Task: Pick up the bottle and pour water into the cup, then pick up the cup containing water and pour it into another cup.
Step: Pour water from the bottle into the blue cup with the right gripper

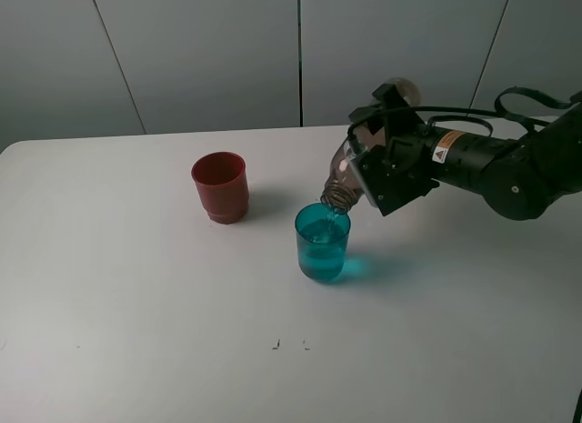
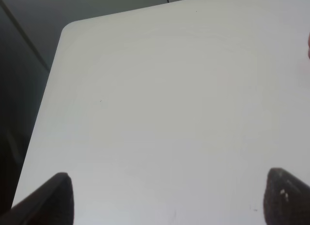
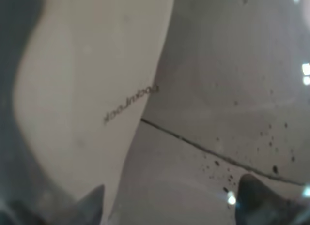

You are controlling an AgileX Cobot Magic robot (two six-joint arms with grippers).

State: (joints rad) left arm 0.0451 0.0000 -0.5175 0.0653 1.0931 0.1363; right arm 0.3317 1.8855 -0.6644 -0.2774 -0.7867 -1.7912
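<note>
My right gripper (image 1: 386,173) is shut on the smoky translucent bottle (image 1: 344,168) and holds it tilted steeply down to the left. The bottle's open neck sits just over the rim of the teal translucent cup (image 1: 322,244), which has water in it. The opaque red cup (image 1: 220,187) stands upright to the left of the teal cup, apart from it. In the right wrist view the bottle's body (image 3: 87,89) fills the picture between the fingertips (image 3: 254,193). My left gripper (image 2: 167,201) is open and empty over bare table; it does not show in the exterior view.
The white table (image 1: 136,305) carries only the two cups. Its far edge runs along a grey panelled wall. The left wrist view shows the table's rounded corner (image 2: 72,26) and a dark drop beyond it.
</note>
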